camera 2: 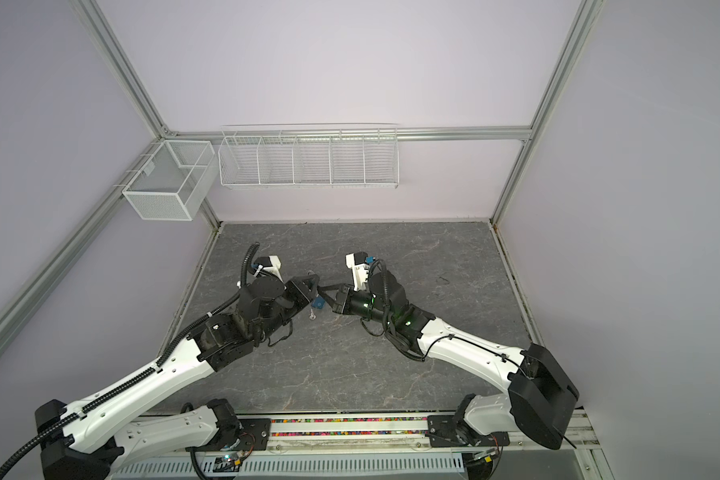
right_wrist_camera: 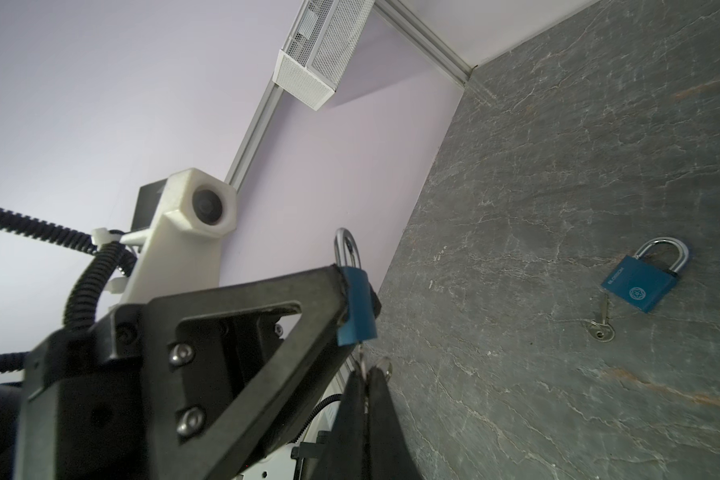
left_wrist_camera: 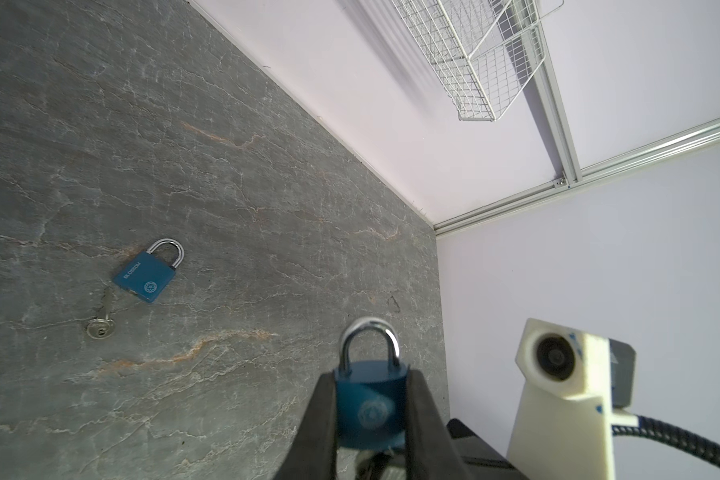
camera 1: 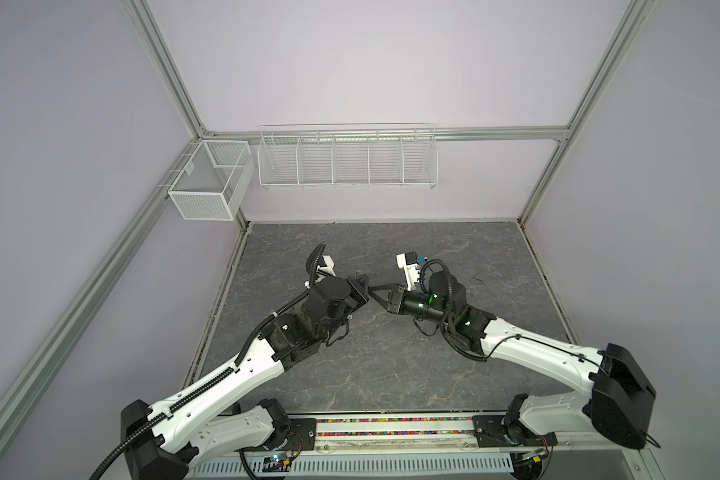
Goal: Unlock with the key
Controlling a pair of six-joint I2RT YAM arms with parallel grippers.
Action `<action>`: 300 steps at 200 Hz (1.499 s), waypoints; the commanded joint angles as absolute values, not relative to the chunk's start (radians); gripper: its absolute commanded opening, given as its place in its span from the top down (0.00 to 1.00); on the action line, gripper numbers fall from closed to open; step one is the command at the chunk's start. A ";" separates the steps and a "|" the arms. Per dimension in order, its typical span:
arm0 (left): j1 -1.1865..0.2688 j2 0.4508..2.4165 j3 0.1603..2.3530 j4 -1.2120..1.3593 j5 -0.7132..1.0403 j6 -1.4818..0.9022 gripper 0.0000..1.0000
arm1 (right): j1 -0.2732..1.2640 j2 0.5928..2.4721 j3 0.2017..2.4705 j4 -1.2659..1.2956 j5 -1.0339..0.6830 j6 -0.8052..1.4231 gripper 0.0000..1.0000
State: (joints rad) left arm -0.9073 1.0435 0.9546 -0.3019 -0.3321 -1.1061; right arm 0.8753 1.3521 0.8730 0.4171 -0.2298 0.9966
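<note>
A blue padlock (left_wrist_camera: 371, 407) with a silver shackle hangs above the table, and my left gripper (left_wrist_camera: 371, 376) is shut on its body, one finger on each side. Both shackle legs sit in the body. In the right wrist view the same padlock (right_wrist_camera: 358, 305) shows edge-on. Just below its bottom end my right gripper (right_wrist_camera: 366, 370) is shut on a silver key (right_wrist_camera: 386, 368), whose blade points up into the padlock's underside. In both top views the two grippers meet over the table's middle, left gripper (camera 1: 363, 286) against right gripper (camera 1: 374, 289).
A second blue padlock (left_wrist_camera: 146, 276) lies flat on the grey stone table (camera 1: 391, 374), with another key (left_wrist_camera: 100, 328) beside its bottom end; both show in a top view under the grippers, padlock (camera 2: 318, 303). A wire rack (camera 1: 346, 162) and a mesh box (camera 1: 208, 178) hang on the walls.
</note>
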 commanded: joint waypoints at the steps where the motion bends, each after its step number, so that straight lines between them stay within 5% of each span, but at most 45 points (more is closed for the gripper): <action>1: -0.931 1.044 0.932 -0.219 -0.137 -1.165 1.00 | 0.873 1.387 0.894 0.571 -0.276 1.110 0.94; 98: -0.931 1.040 0.893 -0.199 -0.101 -1.178 1.00 | 0.861 1.445 0.840 0.837 -0.334 1.422 0.94; 179: -0.930 1.025 0.947 -0.288 -0.215 -1.097 1.00 | 0.861 1.408 0.873 0.611 -0.323 1.237 0.93; 267: -0.930 1.005 0.995 -0.413 -0.329 -0.955 1.00 | 0.869 1.276 0.872 0.285 -0.178 0.984 0.77; 300: -0.930 1.000 0.971 -0.416 -0.338 -0.843 1.00 | 0.868 1.187 0.868 0.136 -0.121 0.895 0.62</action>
State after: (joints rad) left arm -0.9260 1.0168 0.9680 -0.3916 -0.3241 -0.9524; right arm 0.8684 1.2602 0.8528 0.2810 -0.1951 0.9955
